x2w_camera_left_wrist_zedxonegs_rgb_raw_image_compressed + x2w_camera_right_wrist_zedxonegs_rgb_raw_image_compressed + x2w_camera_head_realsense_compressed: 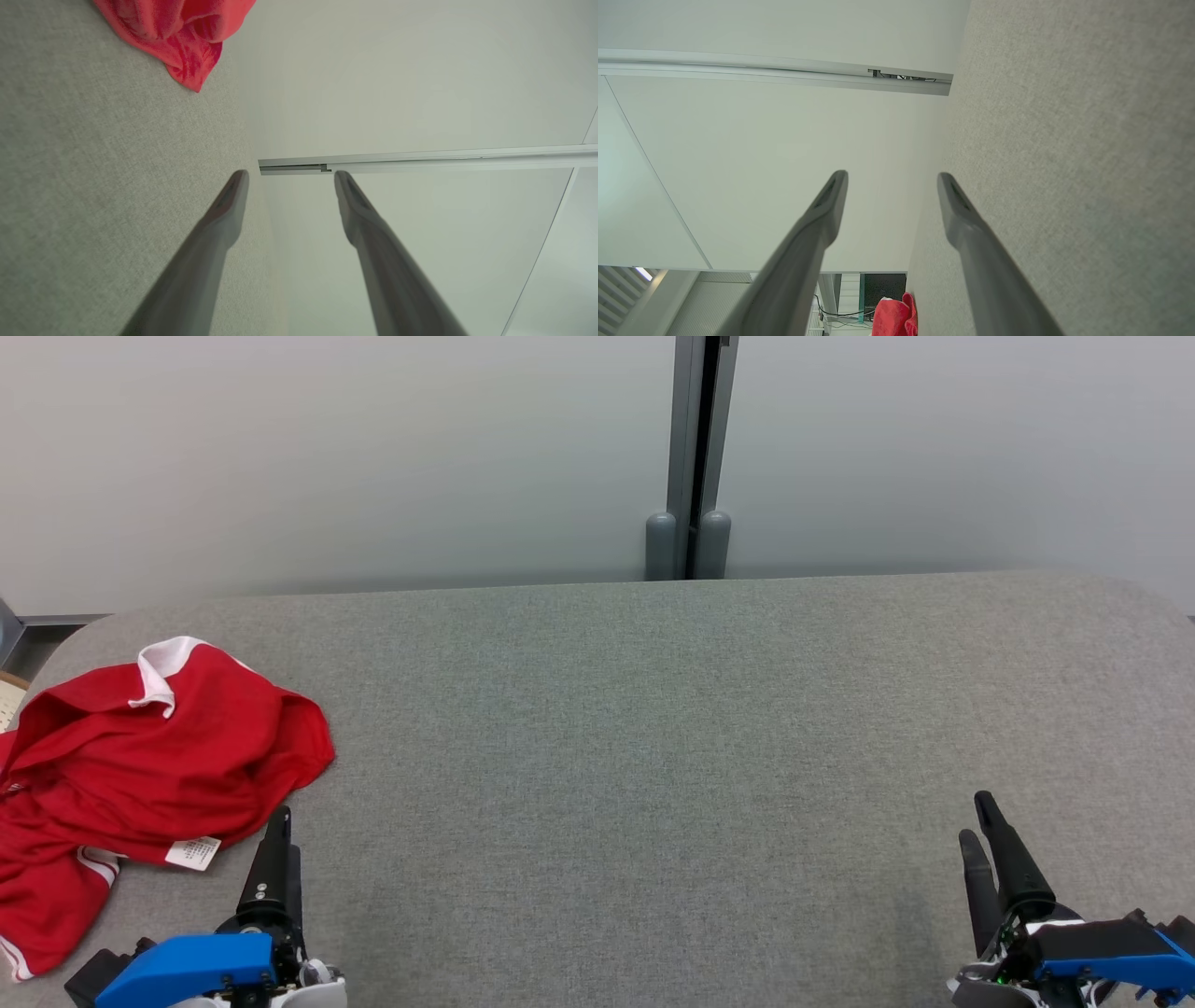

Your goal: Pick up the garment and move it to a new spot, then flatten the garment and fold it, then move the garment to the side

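Observation:
A red garment (140,756) with a white collar and a white tag lies crumpled at the left end of the grey table (653,756), partly over the left edge. Its corner shows in the left wrist view (187,42) and a small part low in the right wrist view (896,319). My left gripper (278,821) hovers at the lower left, just right of the garment's near edge, open with nothing between its fingers (229,205). Far across the table, the right gripper (978,817) is open at the lower right, its fingers (957,210) holding nothing.
A pale wall stands close behind the table's back edge, split by a grey vertical post (695,457). The table's corners are rounded. A wide stretch of bare grey cloth lies between the two grippers.

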### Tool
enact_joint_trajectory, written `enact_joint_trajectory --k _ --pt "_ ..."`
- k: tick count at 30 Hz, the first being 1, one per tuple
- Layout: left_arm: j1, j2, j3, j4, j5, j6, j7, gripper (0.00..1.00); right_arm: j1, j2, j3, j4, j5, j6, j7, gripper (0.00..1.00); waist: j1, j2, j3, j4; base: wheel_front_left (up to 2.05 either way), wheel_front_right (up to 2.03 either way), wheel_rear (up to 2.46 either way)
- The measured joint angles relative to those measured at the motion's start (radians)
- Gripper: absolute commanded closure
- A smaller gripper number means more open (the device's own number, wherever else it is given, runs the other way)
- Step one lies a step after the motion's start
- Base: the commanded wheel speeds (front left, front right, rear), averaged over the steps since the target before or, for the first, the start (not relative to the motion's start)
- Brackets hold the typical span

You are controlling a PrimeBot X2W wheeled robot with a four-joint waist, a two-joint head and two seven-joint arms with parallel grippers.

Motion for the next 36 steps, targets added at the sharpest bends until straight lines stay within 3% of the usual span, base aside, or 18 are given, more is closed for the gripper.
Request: enact_joint_trajectory --k 22,27,36 --pt "0.008 0.018 -0.090 -0.029 0.392 0.068 -0.086 0.00 0.009 0.000 0.010 -0.043 -0.411 0.000 -0.087 0.00 0.0000 0.0000 -0.001 0.005 0.00 0.00 0.00" --pt "0.014 0.029 -0.122 -0.037 0.533 0.084 -0.115 0.00 0.017 0.000 0.020 -0.054 -0.562 0.000 -0.116 0.00 0.0000 0.0000 -0.001 0.008 0.00 0.00 0.00" --pt "0.019 0.040 -0.151 -0.041 0.659 0.097 -0.141 0.00 0.019 0.000 0.030 -0.058 -0.684 0.000 -0.140 0.00 0.0000 0.0000 -0.002 0.010 0.00 0.00 0.00"
